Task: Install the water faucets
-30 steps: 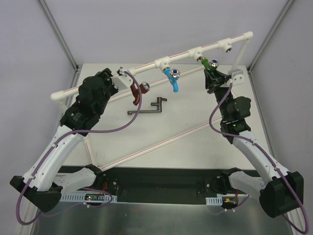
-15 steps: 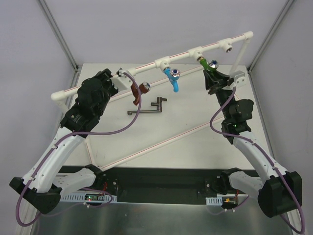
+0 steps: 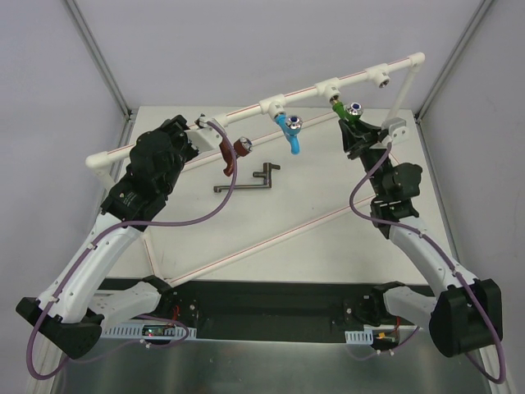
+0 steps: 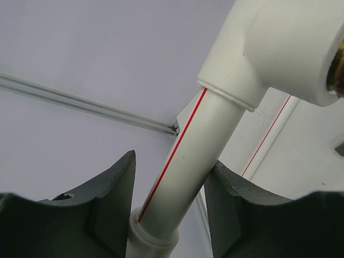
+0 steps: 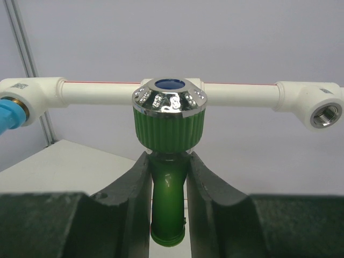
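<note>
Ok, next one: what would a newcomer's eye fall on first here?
The green curved plastic faucet with its shiny silver cap, pinched in the right gripper up at a tee of the white pipe frame. Next, the bright blue faucet hanging from the neighbouring tee, and the left gripper closed round the frame's pipe.

Green curved plastic faucet (image 5: 169, 161) stands upright, shiny silver cap on top, right at a tee of the white pipe (image 3: 246, 107). Blue plastic faucet (image 3: 289, 131) hangs installed, spout down. Reddish-brown plastic faucet (image 3: 230, 158) hangs installed too, spout down.
</note>
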### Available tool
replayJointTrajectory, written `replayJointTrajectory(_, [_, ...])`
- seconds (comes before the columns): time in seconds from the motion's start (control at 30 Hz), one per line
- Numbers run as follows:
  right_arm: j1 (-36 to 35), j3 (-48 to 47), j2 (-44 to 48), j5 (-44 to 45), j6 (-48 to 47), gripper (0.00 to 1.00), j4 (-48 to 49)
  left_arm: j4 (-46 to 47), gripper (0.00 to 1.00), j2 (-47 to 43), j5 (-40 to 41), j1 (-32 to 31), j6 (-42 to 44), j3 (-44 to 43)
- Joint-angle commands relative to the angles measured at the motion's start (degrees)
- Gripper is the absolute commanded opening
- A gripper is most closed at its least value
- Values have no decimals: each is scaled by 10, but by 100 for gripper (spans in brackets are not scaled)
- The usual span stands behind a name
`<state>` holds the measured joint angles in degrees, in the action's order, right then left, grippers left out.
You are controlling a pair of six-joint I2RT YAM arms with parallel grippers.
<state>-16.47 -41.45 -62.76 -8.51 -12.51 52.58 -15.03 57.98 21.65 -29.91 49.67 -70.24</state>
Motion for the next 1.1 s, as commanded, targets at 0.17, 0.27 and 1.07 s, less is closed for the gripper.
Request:
replayJointTrajectory(0.17, [7,-30,-17,-24,17,2,70,-46,0,14,-27,4,-172,38])
replayJointTrajectory(0.27, [7,-35,-16,-28,16,2,71,-46,0,14,-28,4,-171,38])
replayJointTrajectory(1.07, [19,-44,-13,-35,26,2,75,-47,0,22,-36,4,-173,39])
